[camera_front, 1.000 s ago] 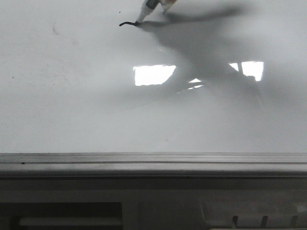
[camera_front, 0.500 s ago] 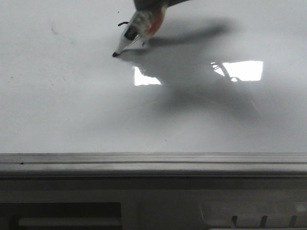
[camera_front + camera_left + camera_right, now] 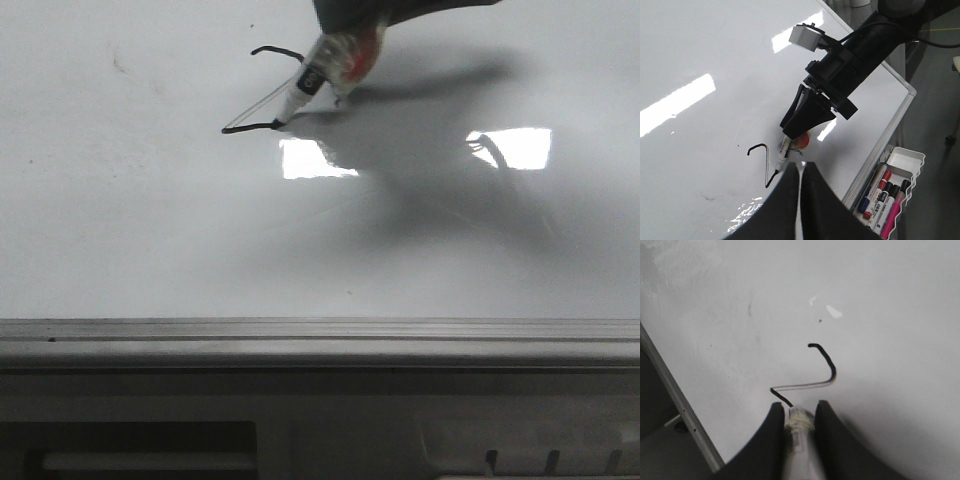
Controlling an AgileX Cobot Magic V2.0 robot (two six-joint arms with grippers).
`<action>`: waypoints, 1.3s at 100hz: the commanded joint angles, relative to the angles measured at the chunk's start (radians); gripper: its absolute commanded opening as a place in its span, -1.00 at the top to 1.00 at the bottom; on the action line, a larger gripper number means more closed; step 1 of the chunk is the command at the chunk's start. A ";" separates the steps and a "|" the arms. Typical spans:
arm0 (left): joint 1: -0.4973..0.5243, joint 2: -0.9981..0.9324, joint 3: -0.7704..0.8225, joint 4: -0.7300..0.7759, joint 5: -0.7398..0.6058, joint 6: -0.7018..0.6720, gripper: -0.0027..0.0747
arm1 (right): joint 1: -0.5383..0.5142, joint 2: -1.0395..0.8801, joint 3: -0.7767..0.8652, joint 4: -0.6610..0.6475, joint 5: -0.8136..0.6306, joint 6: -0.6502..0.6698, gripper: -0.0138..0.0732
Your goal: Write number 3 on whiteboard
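On the left of the front view you had the whiteboard point(image 3: 120, 220) lying pale and glossy, its grey ridged edge rail point(image 3: 320, 335) running across the near side. Moving right, the unfinished number 3 point(image 3: 262, 92) sat toward the far middle of the board: a short hooked black stroke at the far end, a thin faint diagonal, then a dark short stroke at the near end. The tip of your marker point(image 3: 318, 78) touched the right end of that near stroke, the pen leaning up and to the right. Your right end effector point(image 3: 797, 432) was clamped on the marker, one dark finger on each side of the barrel, and its shadow fell across the board to the right, between two bright rectangular glares point(image 3: 512, 147). Your left end effector point(image 3: 801, 172) hung above the board near the writing, its fingers pressed together with only a thin slit showing, holding nothing. Farthest right in the left wrist view, a white tray point(image 3: 912, 159) of spare markers point(image 3: 886, 195) hung beside the board's corner.
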 commanded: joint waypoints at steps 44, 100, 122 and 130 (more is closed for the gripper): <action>0.003 0.010 -0.023 -0.036 -0.064 -0.013 0.99 | 0.175 0.142 0.079 0.076 -0.255 -0.025 0.82; 0.003 0.057 -0.040 -0.036 -0.063 -0.011 0.34 | 0.179 -0.197 -0.210 0.009 0.037 -0.025 0.82; 0.001 0.212 -0.179 -0.106 0.104 0.095 -0.44 | 0.181 -0.204 -0.294 -0.138 0.316 -0.025 0.82; 0.001 0.287 -0.230 -0.163 0.206 0.169 -0.31 | 0.190 -0.204 -0.294 -0.164 0.355 -0.028 0.82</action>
